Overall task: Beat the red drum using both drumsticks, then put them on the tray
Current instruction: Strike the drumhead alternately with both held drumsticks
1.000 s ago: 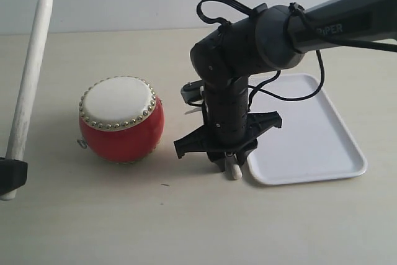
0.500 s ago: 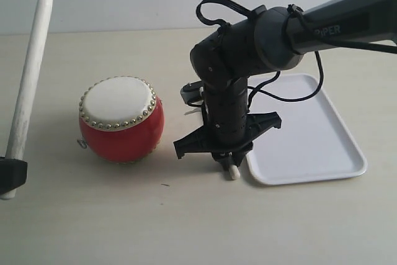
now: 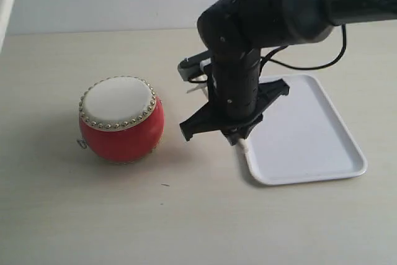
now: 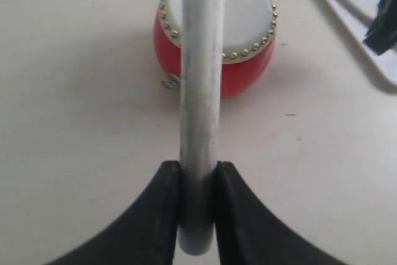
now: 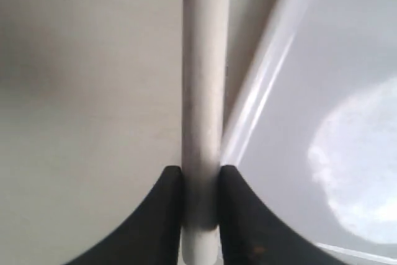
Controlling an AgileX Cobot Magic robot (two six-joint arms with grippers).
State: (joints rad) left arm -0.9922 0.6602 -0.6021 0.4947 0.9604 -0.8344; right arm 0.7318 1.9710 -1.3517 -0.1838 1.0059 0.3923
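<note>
Beside one red drum and one tray, left claw and right claw clamp two drumsticks.

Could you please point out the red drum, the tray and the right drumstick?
red drum [image 3: 118, 101], exterior view, centre of its cream skin.
tray [image 3: 310, 130], exterior view, bare floor.
right drumstick [image 5: 203, 79], right wrist view, middle of the shaft.
</note>
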